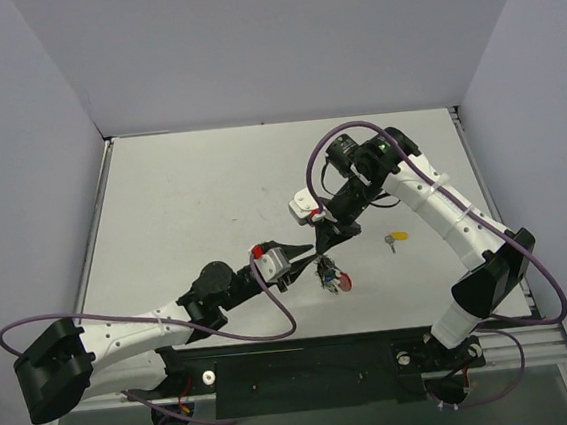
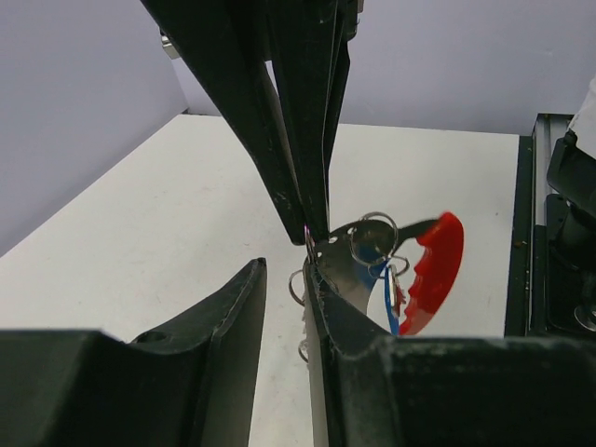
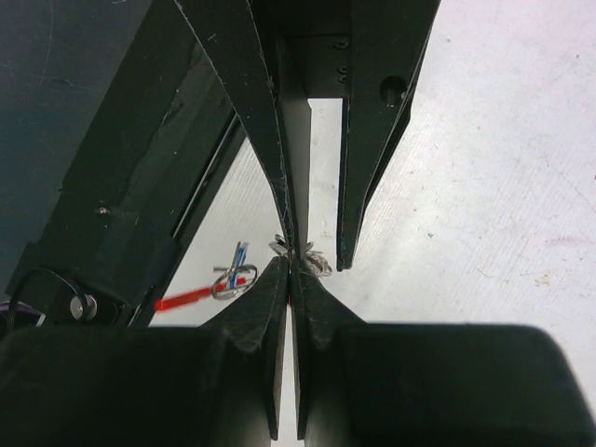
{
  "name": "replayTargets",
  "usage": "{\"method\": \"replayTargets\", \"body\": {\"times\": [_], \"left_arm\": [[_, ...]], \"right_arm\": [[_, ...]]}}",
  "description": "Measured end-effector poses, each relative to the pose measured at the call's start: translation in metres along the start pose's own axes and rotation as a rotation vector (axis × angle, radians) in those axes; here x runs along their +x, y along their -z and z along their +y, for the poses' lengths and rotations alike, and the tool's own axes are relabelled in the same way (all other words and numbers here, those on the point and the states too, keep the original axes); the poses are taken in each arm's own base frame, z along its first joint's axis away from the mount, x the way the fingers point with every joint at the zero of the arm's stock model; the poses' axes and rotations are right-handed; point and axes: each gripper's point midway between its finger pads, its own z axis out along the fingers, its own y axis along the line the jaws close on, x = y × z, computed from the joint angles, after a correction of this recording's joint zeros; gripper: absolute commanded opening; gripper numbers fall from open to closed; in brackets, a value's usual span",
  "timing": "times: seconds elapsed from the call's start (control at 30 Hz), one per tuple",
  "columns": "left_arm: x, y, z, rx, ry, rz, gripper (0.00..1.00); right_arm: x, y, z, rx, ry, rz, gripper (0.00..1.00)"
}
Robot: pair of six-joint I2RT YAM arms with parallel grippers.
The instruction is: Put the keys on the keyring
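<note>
- table (image 1: 192, 201): white, walled on 3 sides; the 2 arms are brought together near its middle
- right gripper (image 3: 291, 272): the jaws are pressed together with only a hairline left between them; a thin silvery wire, seemingly part of the keyring, is pinched at the tips
- left gripper (image 2: 287, 279): the jaws are held apart and a clear gap is seen between them; small loops of wire are seen in that gap, close against 1 finger; whether they are pressed cannot be told; its tips are set against the right gripper's tips from the opposite side
- keyring (image 2: 436, 265): found at the meeting point of the 2 grippers; a red arc with a notched edge is seen beside silvery rings; whether it touches the table cannot be told
- silvery key (image 2: 340, 270) and blue key (image 2: 386, 312): bunched with the keyring, just behind 1 finger of the left gripper
- yellow key (image 1: 396, 237): laid alone on the table, right of the grippers, apart from the keyring
</note>
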Motion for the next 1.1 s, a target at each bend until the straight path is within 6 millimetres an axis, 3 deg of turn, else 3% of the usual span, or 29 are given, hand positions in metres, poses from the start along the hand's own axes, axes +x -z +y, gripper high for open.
{"method": "replayTargets", "body": {"times": [1.1], "left_arm": [[-0.016, 0.001, -0.007, 0.042, -0.015, -0.037, 0.33]], "right_arm": [[0.003, 0.003, 0.001, 0.004, -0.038, -0.027, 0.00]]}}
